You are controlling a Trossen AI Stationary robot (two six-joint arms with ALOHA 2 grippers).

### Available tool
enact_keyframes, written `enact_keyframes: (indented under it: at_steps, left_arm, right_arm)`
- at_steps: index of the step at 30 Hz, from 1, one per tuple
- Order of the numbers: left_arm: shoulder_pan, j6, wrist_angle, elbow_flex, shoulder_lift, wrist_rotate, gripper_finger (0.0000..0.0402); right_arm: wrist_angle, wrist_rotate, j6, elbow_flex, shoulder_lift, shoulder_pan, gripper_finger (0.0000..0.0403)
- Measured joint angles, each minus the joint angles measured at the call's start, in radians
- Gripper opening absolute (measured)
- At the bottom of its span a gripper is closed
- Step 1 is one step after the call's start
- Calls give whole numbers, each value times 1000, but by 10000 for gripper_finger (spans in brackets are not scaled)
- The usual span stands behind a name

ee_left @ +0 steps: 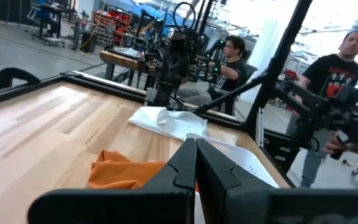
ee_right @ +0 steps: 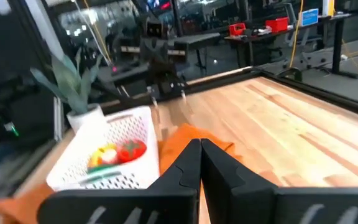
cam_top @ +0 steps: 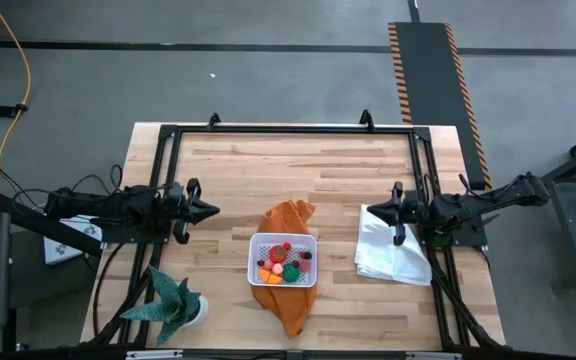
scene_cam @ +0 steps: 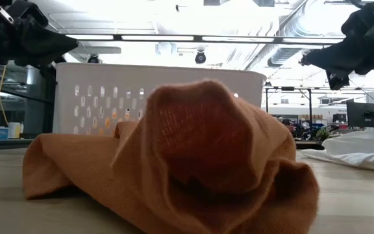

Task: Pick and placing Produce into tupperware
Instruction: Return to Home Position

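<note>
- The right claw (ee_right: pixel 200 155), nearest its wrist camera, has its two dark fingers pressed together with only a thin seam between them, and it pinches nothing.
- The left claw (ee_left: pixel 196 158) is pressed together in the same way and is also empty.
- In the high view the left claw (cam_top: pixel 211 211) sits left of centre and the right claw (cam_top: pixel 370 210) right of centre. Their tips point at each other, well apart, above the desk (cam_top: pixel 268 165).
- Just beside the right claw lies a crumpled white cloth (cam_top: pixel 393 252), at the right of the frame.
- Between the claws and slightly lower, an orange cloth (cam_top: pixel 290 216) runs from the centre to the lower centre.
- The tupperware (cam_top: pixel 253 262) rests on that cloth, lower centre.
- The produce (cam_top: pixel 286 265) lies inside it: red, orange, green and dark pieces, touching one another.
- In the low view the bunched orange cloth (scene_cam: pixel 206 149) fills the foreground, and the tupperware (scene_cam: pixel 96 97) stands behind it.
- A spiky plant (cam_top: pixel 173 300) stands at the lower left of the high view.
- Two people (ee_left: pixel 347 56) show beyond the desk in the left wrist view.
</note>
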Motion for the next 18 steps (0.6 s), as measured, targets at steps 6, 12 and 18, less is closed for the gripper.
enact_keyframes:
  at_steps: [6, 12, 18]
  left_arm:
    - [0, 45, -5, 1, 3, 32, 0]
    - [0, 46, -20, 1, 11, 95, 0]
    - [0, 132, -19, 2, 11, 95, 0]
  right_arm:
    - [-86, -16, -55, 0, 0, 0, 0]
    - [-95, -72, -77, 0, 2, 0, 0]
    - [-98, -101, -85, 0, 2, 0, 0]
